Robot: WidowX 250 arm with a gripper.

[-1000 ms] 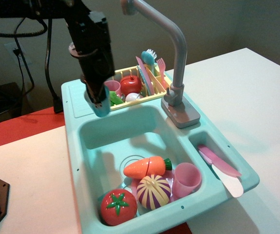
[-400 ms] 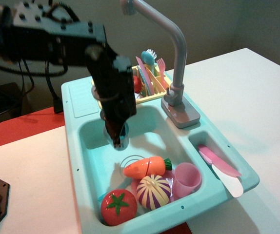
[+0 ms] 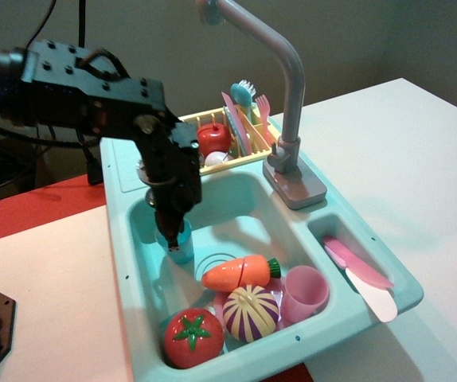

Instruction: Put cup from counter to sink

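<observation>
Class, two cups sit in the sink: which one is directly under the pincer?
The translucent blue cup at the sink's left, beneath the pincer; the pink cup sits beside the carrot.

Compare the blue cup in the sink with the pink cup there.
The blue cup is translucent blue, while the pink cup is translucent pink. The blue cup stands at the sink's left wall under the gripper, whose fingers reach it; the pink cup sits free at the front right beside the striped ball. Both are handleless and inside the basin.

Black arm bent steeply downward, gripper fingers low, closed
</observation>
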